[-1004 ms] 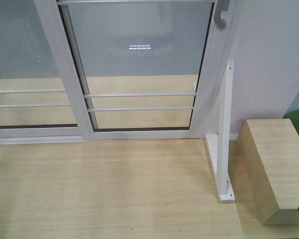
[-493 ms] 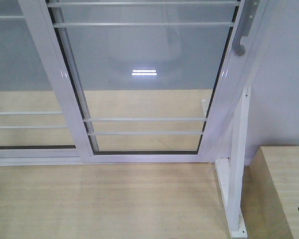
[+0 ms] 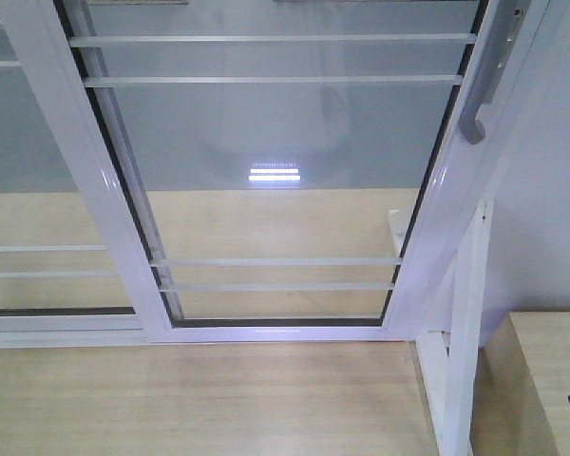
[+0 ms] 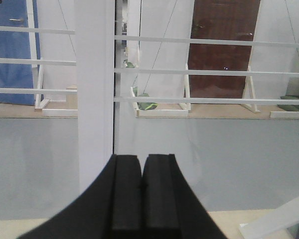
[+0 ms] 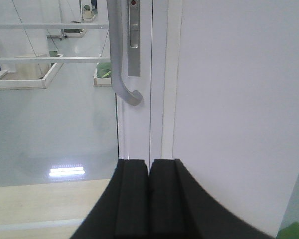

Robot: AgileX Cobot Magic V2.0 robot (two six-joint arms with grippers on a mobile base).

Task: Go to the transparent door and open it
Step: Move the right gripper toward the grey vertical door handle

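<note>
The transparent door (image 3: 275, 142), clear glass in a glossy white frame with thin white bars, fills the front view. Its curved grey handle (image 3: 483, 90) hangs on the right stile, and in the right wrist view the handle (image 5: 120, 64) with its lock plate (image 5: 133, 40) sits upper left of centre. My right gripper (image 5: 149, 162) is shut with nothing in it, below and a little right of the handle, apart from it. My left gripper (image 4: 141, 157) is shut and empty, facing the white stile (image 4: 94, 94) where the glass panels meet.
A white outer post with a diagonal brace (image 3: 465, 323) stands right of the door. A wooden box (image 3: 551, 380) sits at the lower right. A second white-framed glass panel (image 3: 28, 190) lies to the left. Pale wood floor (image 3: 199, 399) runs up to the door's sill.
The view has closed in on the door: its frame and handle have grown and slid down the picture, and the wooden box has shifted toward the right edge.
</note>
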